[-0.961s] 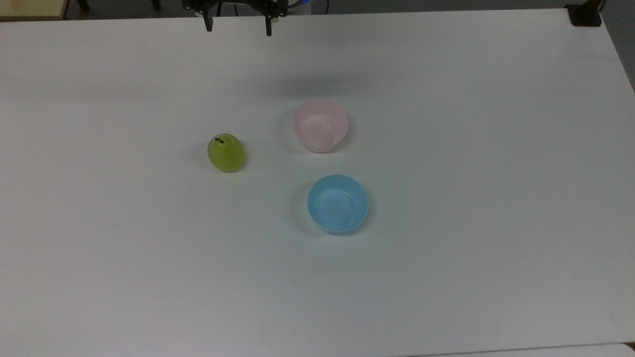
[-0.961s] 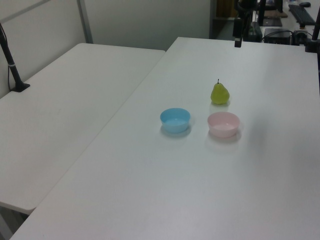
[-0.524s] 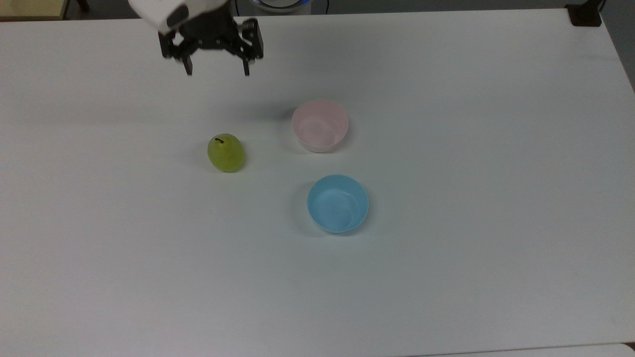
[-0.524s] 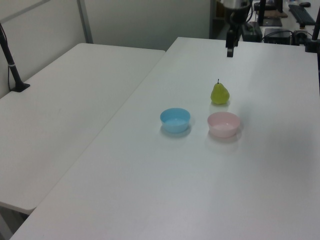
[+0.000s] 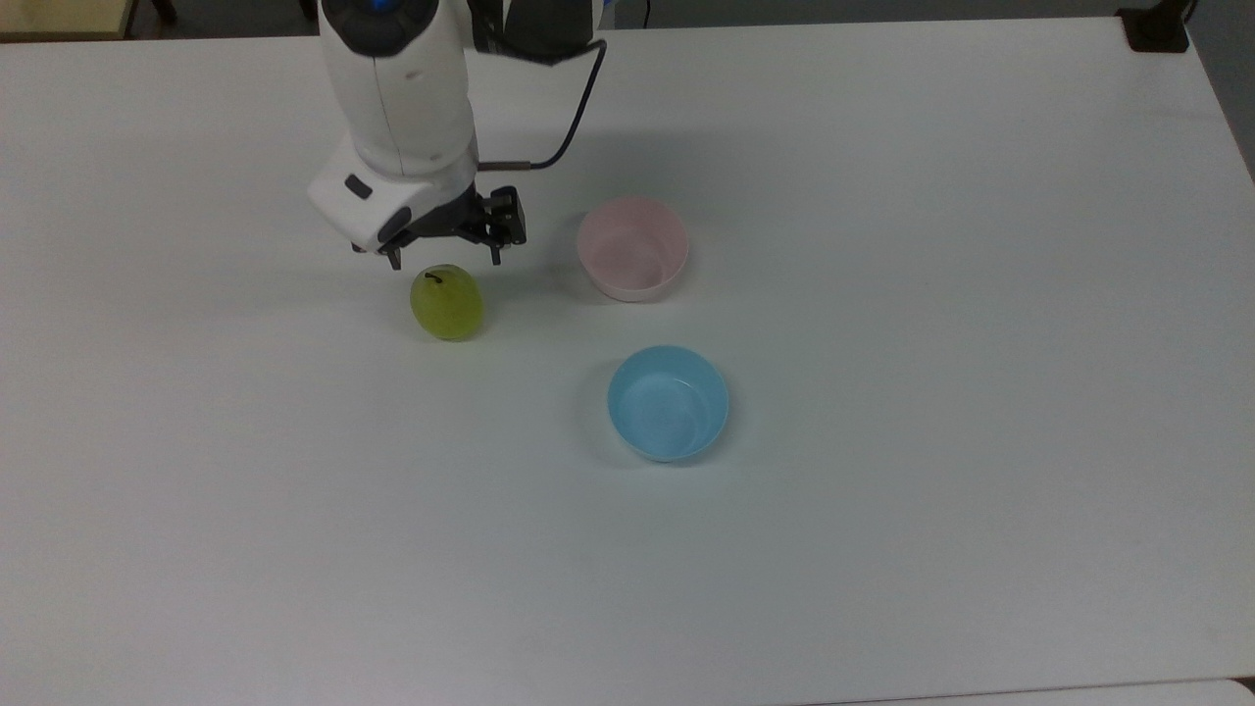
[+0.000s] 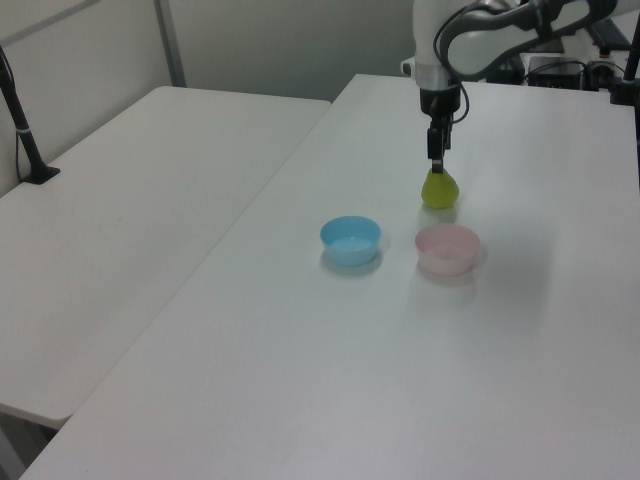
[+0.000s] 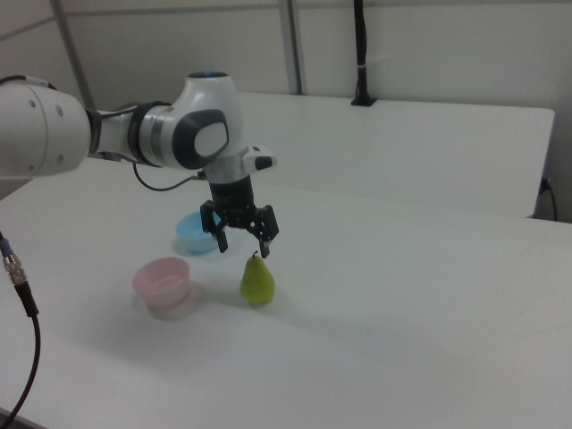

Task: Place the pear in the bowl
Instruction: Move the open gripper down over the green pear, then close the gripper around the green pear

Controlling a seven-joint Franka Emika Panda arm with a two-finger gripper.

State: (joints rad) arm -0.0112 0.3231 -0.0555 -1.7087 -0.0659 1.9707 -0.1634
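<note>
Fingers spread wide and holding nothing, the gripper [image 5: 444, 257] hovers just above the pear [image 5: 447, 303] — upright on the table [image 5: 882, 549], at nine o'clock from the empty pink bowl [image 5: 632, 248] — with grasp, carry and drop all left to do.

Below the matt black pincer [image 5: 444, 261] of glossy white-shelled arm [image 5: 400, 98], the pear [image 5: 447, 303] has smooth, faintly shiny skin, and beside it the pink bowl [image 5: 633, 247] and blue bowl [image 5: 668, 403] look like smooth plastic on the matt white surface [image 5: 882, 392].
</note>
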